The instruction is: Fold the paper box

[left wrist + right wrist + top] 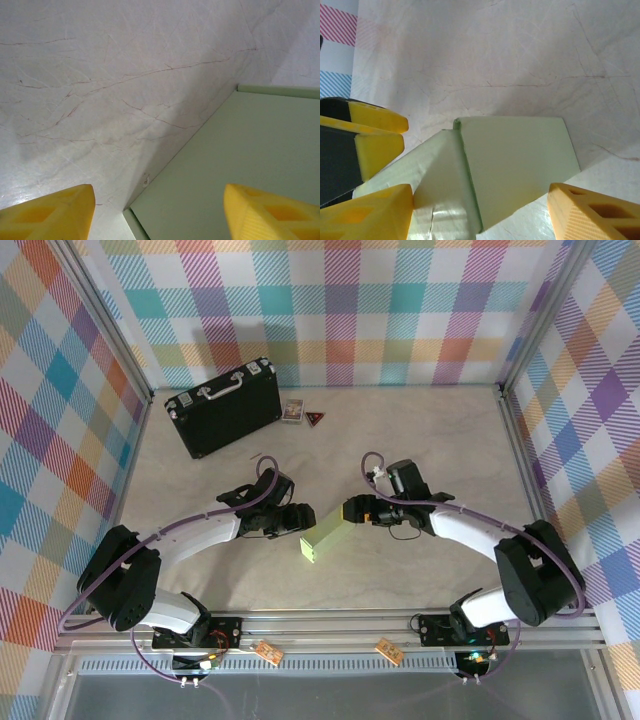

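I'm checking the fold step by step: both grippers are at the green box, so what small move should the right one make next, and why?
Probably close the right gripper gently onto the box. Its jaws stand open astride it, one finger beside its side, the other apart. The left gripper is open over a corner, so nothing grips the box yet.

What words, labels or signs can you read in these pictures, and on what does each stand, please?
None can be read.
Small card beside the black briefcase: print too small to read.
Dark triangular piece next to it: mark too blurred.
Two orange tags at the near frame: too small.
Paper box: plain, unmarked.
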`<state>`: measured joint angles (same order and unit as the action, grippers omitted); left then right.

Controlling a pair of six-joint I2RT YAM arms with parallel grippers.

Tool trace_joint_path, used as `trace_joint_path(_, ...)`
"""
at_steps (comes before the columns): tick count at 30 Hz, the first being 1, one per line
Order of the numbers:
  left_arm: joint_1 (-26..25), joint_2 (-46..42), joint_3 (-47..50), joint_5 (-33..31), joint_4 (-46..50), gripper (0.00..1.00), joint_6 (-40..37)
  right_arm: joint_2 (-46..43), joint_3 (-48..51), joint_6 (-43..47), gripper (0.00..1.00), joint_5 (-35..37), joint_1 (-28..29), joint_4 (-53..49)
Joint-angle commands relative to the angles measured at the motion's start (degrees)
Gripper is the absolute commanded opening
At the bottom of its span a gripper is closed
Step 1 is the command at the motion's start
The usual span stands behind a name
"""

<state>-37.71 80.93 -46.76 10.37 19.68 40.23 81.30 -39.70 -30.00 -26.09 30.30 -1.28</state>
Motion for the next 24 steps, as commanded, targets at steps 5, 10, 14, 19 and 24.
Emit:
trace_joint_path(5,0.0,-8.4,-0.1,-0.1,2.1,0.75,-2.4,2.5,2.0,0.0,0.68,3.0,0.5,-1.0)
trace_joint_path(10,-1.1,-15.0,1.8,5.2,3.8,0.77,-4.0,3.6,1.5,-0.5,0.66,2.9,0.5,-0.2)
trace_joint_path(14,-4.5,-18.2,3.9,5.6,6.9,0.78,-3.5,4.3,1.1,-0.6,0.66,2.5,0.6,0.2)
trace_joint_path(19,-7.1,-19.6,8.6,2.2,6.9,0.74,0.5,4.7,1.2,-0.9,0.65,2.2,0.6,0.9)
trace_joint_path(24,-7.0,-19.9,10.4,-2.7,8.0,0.68,3.0,4.7,1.3,-0.5,0.65,1.8,0.5,0.5)
